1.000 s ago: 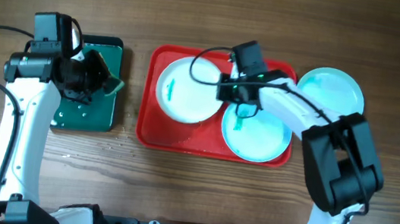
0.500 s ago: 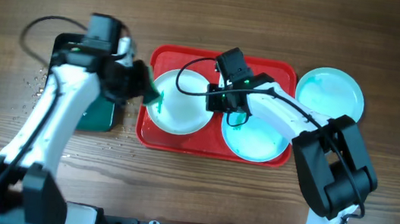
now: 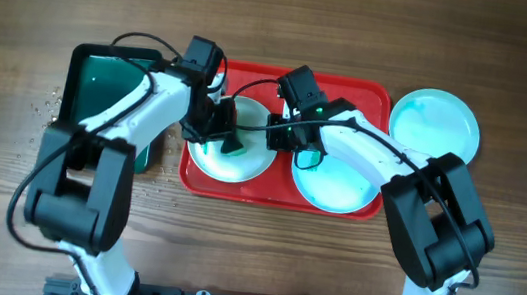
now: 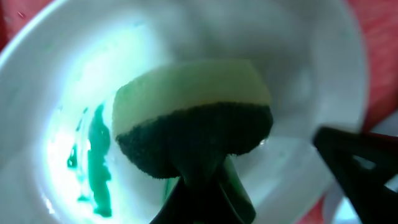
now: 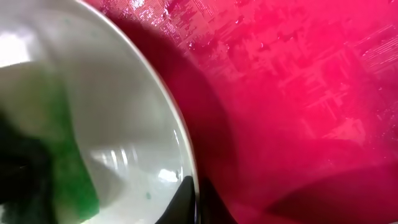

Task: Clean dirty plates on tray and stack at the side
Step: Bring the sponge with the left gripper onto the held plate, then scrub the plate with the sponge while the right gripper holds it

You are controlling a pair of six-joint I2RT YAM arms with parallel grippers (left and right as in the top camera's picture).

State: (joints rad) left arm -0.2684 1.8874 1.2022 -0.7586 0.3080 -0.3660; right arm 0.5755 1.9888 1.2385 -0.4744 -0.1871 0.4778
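— Left end effector (image 3: 232, 143) first: what do we see it holding?

— We see it clamped on a sponge (image 4: 193, 118), pale yellow foam on one side and a dark green scouring pad on the other. The fingers (image 4: 205, 193) grip it at the dark pad side. The sponge sits over the inside of the white plate (image 3: 241, 168). We cannot tell whether it presses on the surface.

— And where is that plate?

— In the left half of the red tray (image 3: 371, 88). A teal smear (image 4: 93, 165) runs down its inner surface, just beside the sponge in the left wrist view.

— What about the right end effector (image 5: 194, 191)?

— Its jaws are closed on the white plate's right rim. In the right wrist view we see the thin edge pinched between the two tips, with the glistening red tray floor beyond.

— The other plates?

— One turquoise plate (image 3: 339, 187) lies in the right half of the red tray, partly under the right arm. The second turquoise plate (image 3: 435, 121) sits on the wooden tabletop (image 3: 516, 58), just beside the tray's right edge at its far corner.

— Anything on the left?

— A dark green tray (image 3: 100, 82) rests on the tabletop just left of the red tray, with small droplets (image 3: 50, 101) on the wood beside it.
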